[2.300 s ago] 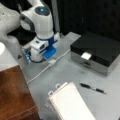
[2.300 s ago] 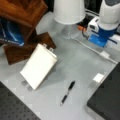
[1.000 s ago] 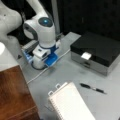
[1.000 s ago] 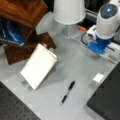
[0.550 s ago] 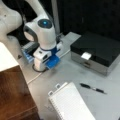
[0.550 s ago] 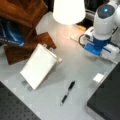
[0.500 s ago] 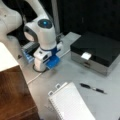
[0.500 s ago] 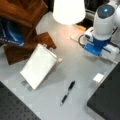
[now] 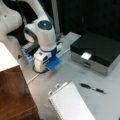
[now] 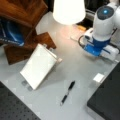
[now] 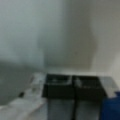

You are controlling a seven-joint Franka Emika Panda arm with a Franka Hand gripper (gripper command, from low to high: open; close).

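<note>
Hovering low at frame left: white-and-blue robot gripper, fingers together in wrist view | black-lidded grey metal box right, closed, small white tag on top | black pen lower right.

The white robot arm's gripper points down, low over the grey tabletop in a front view. A thin black pen lies flat, well apart at 4 o'clock. A white spiral-bound notebook lies flat toward 5 o'clock. In the wrist view the dark fingers sit side by side
</note>
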